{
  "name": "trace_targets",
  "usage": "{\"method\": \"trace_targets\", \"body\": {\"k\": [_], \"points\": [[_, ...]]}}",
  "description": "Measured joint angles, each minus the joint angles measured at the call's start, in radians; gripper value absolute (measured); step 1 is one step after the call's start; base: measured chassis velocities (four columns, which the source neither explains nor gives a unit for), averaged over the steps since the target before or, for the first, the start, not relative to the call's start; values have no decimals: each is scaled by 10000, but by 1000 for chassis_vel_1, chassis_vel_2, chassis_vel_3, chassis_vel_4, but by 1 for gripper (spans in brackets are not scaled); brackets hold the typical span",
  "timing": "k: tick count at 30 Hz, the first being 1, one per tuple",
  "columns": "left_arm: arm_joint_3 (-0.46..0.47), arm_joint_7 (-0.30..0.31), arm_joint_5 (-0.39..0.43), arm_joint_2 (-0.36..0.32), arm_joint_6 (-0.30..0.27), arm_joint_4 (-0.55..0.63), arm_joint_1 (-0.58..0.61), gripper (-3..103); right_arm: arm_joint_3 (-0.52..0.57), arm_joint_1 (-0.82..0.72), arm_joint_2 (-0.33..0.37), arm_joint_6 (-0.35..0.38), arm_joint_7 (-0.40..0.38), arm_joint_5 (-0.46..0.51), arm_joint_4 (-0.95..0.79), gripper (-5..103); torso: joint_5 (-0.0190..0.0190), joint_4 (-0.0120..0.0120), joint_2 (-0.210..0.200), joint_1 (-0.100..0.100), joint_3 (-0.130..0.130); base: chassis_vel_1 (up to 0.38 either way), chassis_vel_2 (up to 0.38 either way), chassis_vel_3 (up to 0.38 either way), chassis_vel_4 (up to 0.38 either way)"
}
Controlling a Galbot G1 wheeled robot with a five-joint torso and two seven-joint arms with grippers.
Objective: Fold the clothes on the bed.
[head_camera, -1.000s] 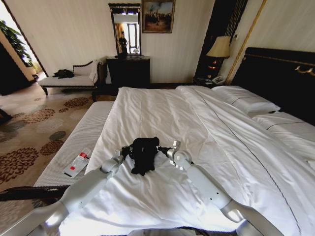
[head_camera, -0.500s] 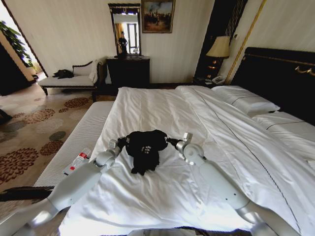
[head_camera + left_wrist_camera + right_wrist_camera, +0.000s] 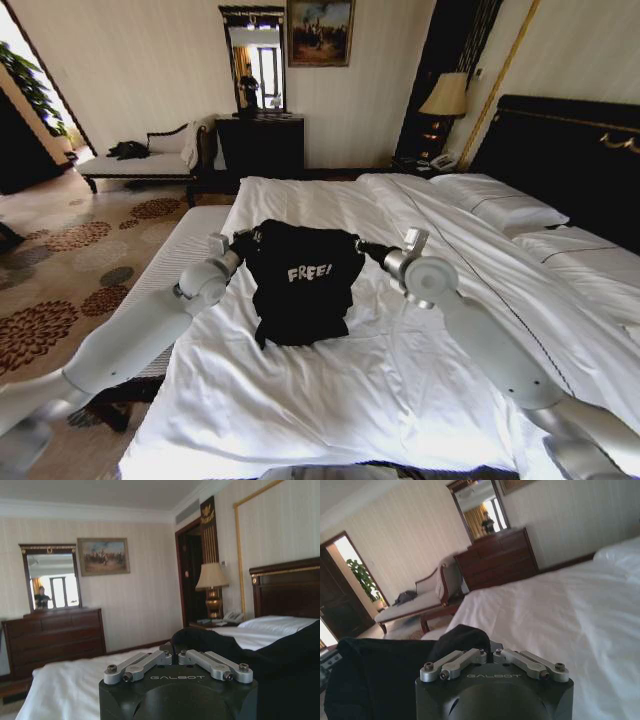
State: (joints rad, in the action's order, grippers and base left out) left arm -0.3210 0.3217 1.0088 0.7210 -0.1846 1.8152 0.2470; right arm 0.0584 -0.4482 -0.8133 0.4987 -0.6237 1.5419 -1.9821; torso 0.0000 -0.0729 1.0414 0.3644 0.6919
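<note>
Reading "FREE!" on the T-shirt (image 3: 300,280) between the left gripper (image 3: 240,242) and right gripper (image 3: 362,246).

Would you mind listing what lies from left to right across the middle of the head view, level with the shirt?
Patterned carpet → left gripper, shut on the T-shirt's shoulder → black T-shirt, held up spread over the bed → right gripper, shut on the other shoulder → pillows → dark headboard.
</note>
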Motion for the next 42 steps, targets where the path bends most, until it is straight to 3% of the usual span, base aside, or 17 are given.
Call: {"method": "trace_targets", "body": {"k": [2,6,11,17,20,27,32,36,39,42], "points": [[-199,43,167,62,-25,-107,-513,0,-29,428,230,29,0,175,7,1,-2,0,1,-1,0,0,0,0,0],[-799,36,1011,225,-100,-819,-2665,0,-348,2086,1013,61,36,648,557,1,2,-6,0,4,2,0,0,0,0],[-1336,-79,1583,429,-126,-1393,-4314,0,-1012,3571,1407,81,192,1121,1233,1,3,-1,-1,3,2,0,0,0,0],[-1902,-182,1993,944,-151,-2017,-5686,0,-1967,5299,1459,149,328,1527,2099,1,4,-6,-1,1,1,0,0,0,0],[-1989,-365,2227,1069,-152,-2454,-6348,0,-3011,6857,1038,168,359,1694,2951,1,4,-6,-1,2,1,0,0,0,0],[-1929,-385,2412,547,-158,-2119,-6398,0,-3433,7590,889,180,334,1931,3165,1,-7,2,-1,4,2,0,0,0,0],[-1322,-46,2660,-404,-268,-660,-5540,0,-2949,7279,1326,261,111,2362,2188,1,1,-2,-1,0,0,0,0,0,0],[-726,277,2940,-947,-397,465,-4960,0,-2388,6930,1630,297,-420,2974,1262,1,0,-4,0,-1,-1,0,0,0,0],[204,597,3331,-1690,-603,1607,-4185,0,-1988,6751,1855,287,-1273,3708,217,1,-1,-6,0,-1,-1,0,0,0,0],[744,644,3478,-2132,-668,2057,-3807,0,-1931,6841,1923,283,-1801,4202,-254,1,0,-4,0,-1,-1,0,0,0,0]]}}
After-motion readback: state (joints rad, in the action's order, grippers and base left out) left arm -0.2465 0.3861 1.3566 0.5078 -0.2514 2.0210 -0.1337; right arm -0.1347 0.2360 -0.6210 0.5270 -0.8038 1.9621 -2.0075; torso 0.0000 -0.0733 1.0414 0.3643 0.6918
